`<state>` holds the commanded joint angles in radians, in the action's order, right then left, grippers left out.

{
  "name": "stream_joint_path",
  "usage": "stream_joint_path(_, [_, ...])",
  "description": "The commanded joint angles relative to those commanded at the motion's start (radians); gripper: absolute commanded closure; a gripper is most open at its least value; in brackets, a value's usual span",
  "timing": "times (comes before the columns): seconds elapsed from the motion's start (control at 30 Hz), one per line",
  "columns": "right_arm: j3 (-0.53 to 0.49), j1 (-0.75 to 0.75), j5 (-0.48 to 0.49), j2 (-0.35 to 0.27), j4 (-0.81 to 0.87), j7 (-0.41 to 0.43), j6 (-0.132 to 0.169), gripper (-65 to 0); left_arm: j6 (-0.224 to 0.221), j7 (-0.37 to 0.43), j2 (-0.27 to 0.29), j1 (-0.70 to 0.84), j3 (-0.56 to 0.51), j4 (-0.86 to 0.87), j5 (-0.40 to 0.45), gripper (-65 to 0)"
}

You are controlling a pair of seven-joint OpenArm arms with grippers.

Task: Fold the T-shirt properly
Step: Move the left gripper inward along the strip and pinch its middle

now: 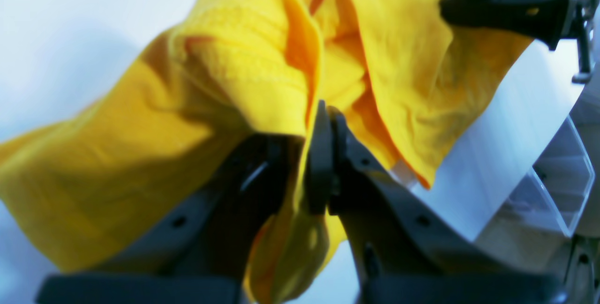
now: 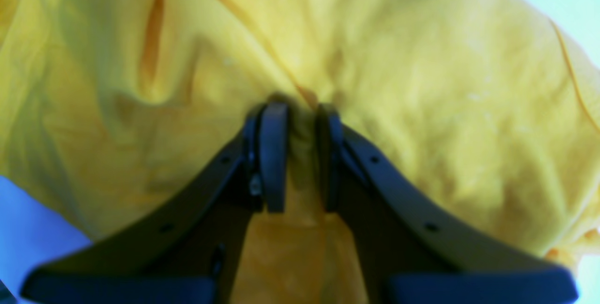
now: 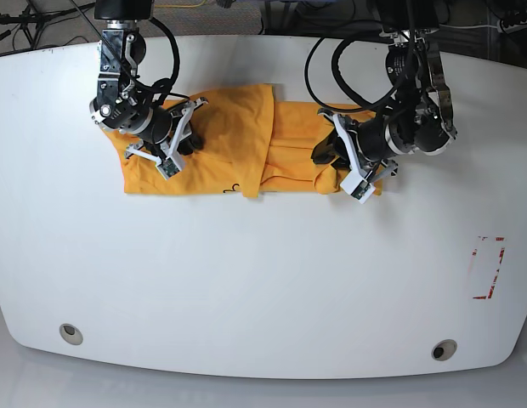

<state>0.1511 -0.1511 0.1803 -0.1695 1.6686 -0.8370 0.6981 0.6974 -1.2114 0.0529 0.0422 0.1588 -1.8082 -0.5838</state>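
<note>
One orange-yellow T-shirt [image 3: 238, 153] lies bunched on the far half of the white desk [image 3: 263, 280], its long axis running left to right across the base view. A folded flap crosses its middle. Black writing peeks out at the near edge by the fold, too little of it to read. The right gripper [image 2: 300, 154] pinches a ridge of cloth between narrowly set fingers [image 2: 274, 154]. The left gripper [image 1: 318, 154] clamps a fold of cloth at the other end, fingers [image 1: 321, 163] nearly together.
</note>
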Motion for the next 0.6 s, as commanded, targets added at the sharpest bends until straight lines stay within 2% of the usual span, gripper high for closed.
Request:
stream_joint_path(0.07, [-0.002, 0.002, 0.000, 0.000, 0.000, 0.000, 0.000, -11.1, -0.029, 0.000, 0.000, 0.000, 0.000, 0.000, 0.000, -19.3])
stream_joint_path(0.17, [-0.002, 0.002, 0.000, 0.000, 0.000, 0.000, 0.000, -11.1, -0.117, 0.000, 0.003, -0.002, 0.000, -0.006, -0.008, -31.5])
stream_joint_path(0.2, [-0.002, 0.002, 0.000, 0.000, 0.000, 0.000, 0.000, -11.1, -0.163, 0.000, 0.012, -0.002, 0.000, -0.009, -0.008, -35.8])
stream_joint_path(0.23, [-0.002, 0.002, 0.000, 0.000, 0.000, 0.000, 0.000, -11.1, -0.178, 0.000, 0.015, -0.002, 0.000, -0.011, -0.009, -37.2])
stream_joint_path(0.27, [-0.002, 0.002, 0.000, 0.000, 0.000, 0.000, 0.000, -11.1, -0.219, 0.000, 0.028, -0.002, 0.000, -0.025, -0.009, -39.9])
stream_joint_path(0.4, [-0.002, 0.002, 0.000, 0.000, 0.000, 0.000, 0.000, -11.1, -0.292, 0.000, 0.041, -0.002, -0.014, -0.060, -0.035, -42.8])
stream_joint_path(0.6, [-0.002, 0.002, 0.000, 0.000, 0.000, 0.000, 0.000, -11.1, -0.371, 0.000, 0.015, -0.002, -0.155, -0.127, -0.132, -42.8])
